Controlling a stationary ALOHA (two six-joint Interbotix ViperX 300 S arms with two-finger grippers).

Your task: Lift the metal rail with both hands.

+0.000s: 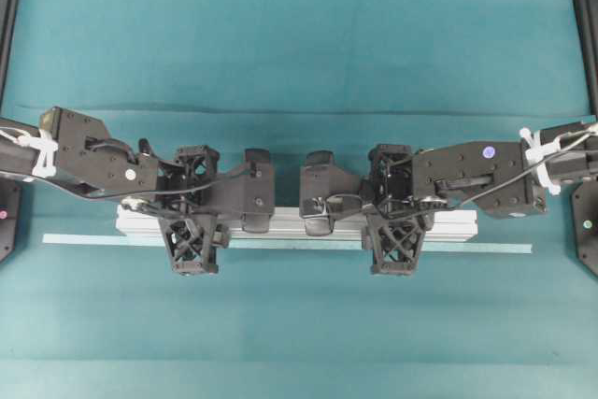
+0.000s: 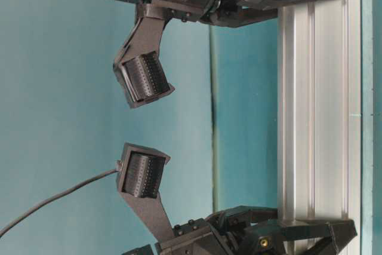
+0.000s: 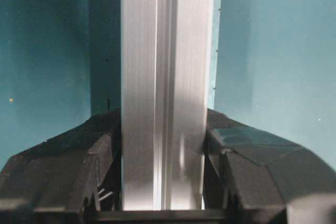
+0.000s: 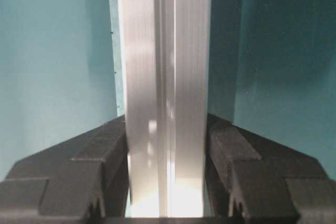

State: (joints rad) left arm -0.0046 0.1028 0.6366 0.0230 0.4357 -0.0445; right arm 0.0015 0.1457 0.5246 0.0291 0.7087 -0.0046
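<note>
Item: metal rail [image 1: 290, 223]. Long grooved silver bar, lying lengthwise across the middle of the teal table [image 1: 299, 63], nearer its front edge than its back, parallel to both. Just in front of it lies a thin pale tape strip [image 1: 84, 239], longer than the rail at both ends; not mine to lift.

Item: my left gripper [image 1: 193, 215]. Set across the rail a little in from its left end. In the left wrist view the fingers [image 3: 68, 166] press flat on both side faces with no gap; clamped on the rail.

Item: my right gripper [image 1: 400, 217]. Set across the rail a little in from its right end. In the right wrist view the fingers [image 4: 84, 166] sit tight on both side faces; likewise clamped on the rail.

Condition: both grips look seated. I cannot tell whether the rail is clear of the cloth yet; shadow beside it in the wrist views hints at a slight rise, no more.

Handling, as I judge it: raise both arms together at one pace so the bar stays level. Keep the spacing between my grippers fixed; any pull apart or push together would make the smooth metal slide in the fingers. No wrist twisting, since the two holds would fight each other. Keep clamping pressure steady; the bar is probably heavy for its size.
</note>
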